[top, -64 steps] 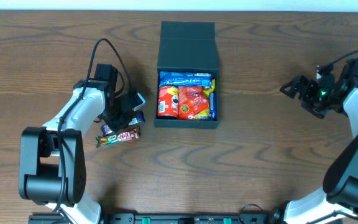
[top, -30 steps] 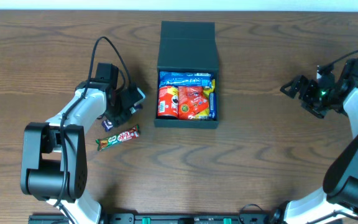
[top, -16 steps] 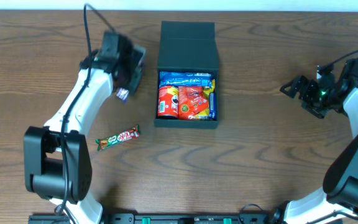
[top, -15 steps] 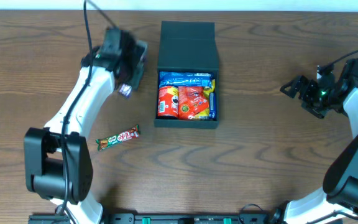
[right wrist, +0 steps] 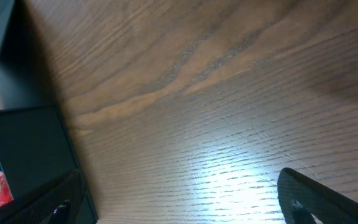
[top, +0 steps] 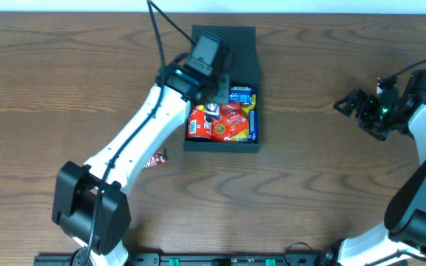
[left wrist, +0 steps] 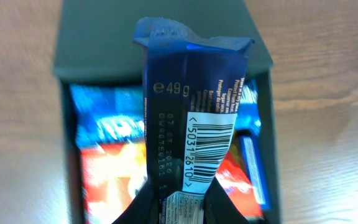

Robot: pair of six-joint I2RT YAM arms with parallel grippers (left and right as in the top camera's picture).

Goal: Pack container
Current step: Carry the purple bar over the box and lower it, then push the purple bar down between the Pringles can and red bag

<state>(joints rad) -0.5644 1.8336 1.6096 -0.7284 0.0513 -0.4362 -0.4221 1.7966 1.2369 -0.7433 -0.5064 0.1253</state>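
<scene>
Overhead, the black container (top: 221, 145) sits in the middle of the counter (top: 309, 192), lid (top: 242, 50) flapped open toward the far side, packets (top: 231, 125) inside; the left fingers (left wrist: 138, 210) pinch a blue snack bar (left wrist: 188, 124) above it; the right fingers (right wrist: 306, 196) hover well right, spread wide, holding nothing.
</scene>
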